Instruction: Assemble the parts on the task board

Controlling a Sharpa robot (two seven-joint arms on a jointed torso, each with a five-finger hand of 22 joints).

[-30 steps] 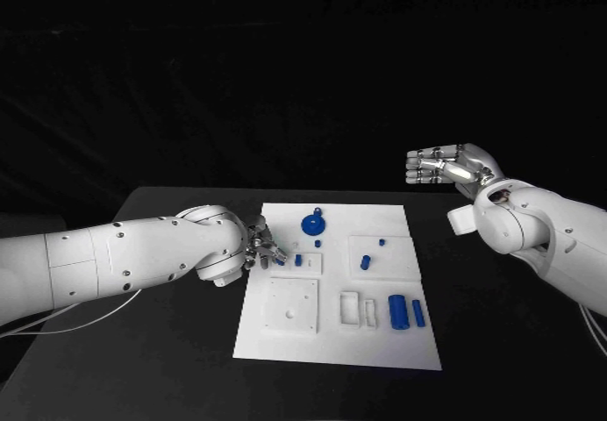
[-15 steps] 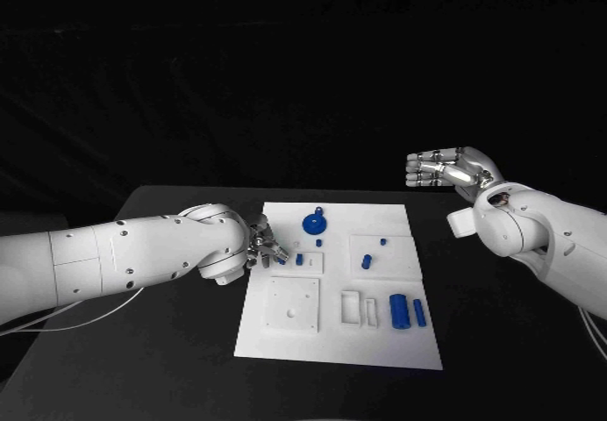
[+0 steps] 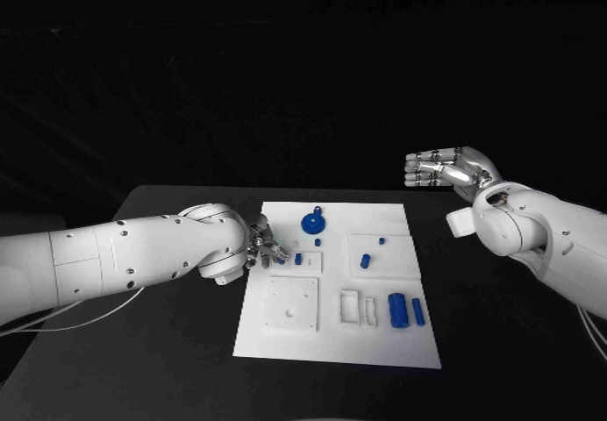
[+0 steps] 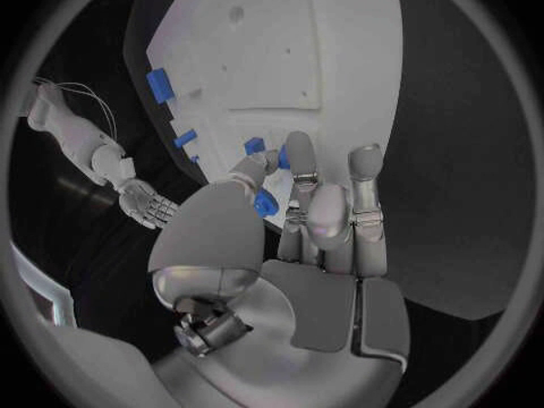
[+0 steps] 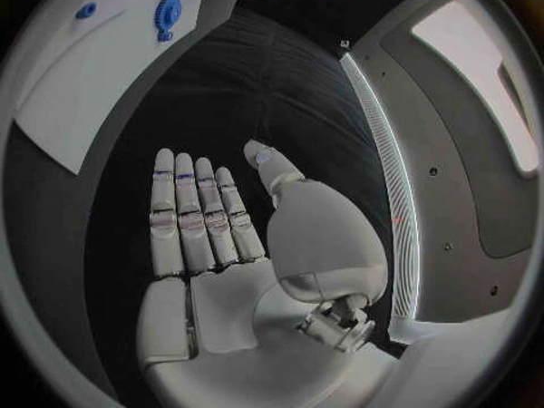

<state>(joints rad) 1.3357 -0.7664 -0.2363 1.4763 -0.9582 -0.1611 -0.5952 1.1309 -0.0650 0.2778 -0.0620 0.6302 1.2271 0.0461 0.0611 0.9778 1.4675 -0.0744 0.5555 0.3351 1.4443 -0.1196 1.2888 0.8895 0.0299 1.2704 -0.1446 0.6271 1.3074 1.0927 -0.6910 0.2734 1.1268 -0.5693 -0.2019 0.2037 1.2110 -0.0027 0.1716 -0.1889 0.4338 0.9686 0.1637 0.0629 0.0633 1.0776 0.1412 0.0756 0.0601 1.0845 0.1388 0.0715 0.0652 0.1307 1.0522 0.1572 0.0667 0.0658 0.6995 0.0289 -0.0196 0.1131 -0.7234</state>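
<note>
Left hand (image 3: 260, 246) sits low at the left edge of the white task board (image 3: 380, 351), fingers curled around a small blue part (image 4: 266, 200); the left wrist view shows that blue piece pinched between thumb and fingers, so it is gripping it. Just beside those fingertips, toward the board's middle, a short blue peg (image 3: 298, 260) stands in a small raised white block (image 3: 303, 260), touching or nearly touching range of the hand, can't tell if there's contact. The held part lies board-side of the palm, so the coming move likely goes a short way inward across the board, not outward. Its long axis can't be read, too much is hidden by fingers. Right hand (image 3: 449, 168) hangs high and well apart from the board, off the far right corner, fingers straight and together, thumb apart, holding nothing. Left hand is clearly the nearer one for anything on the left half. Other parts: round blue knob-like disc (image 3: 312, 222) near the far edge, a small blue peg (image 3: 364, 260) in the right-centre block, two blue cylinders (image 3: 406, 311) lying side by side near the right near corner, long axes running near-to-far. A square white plate with a hole (image 3: 294, 306) lies just nearward of the left hand.
</note>
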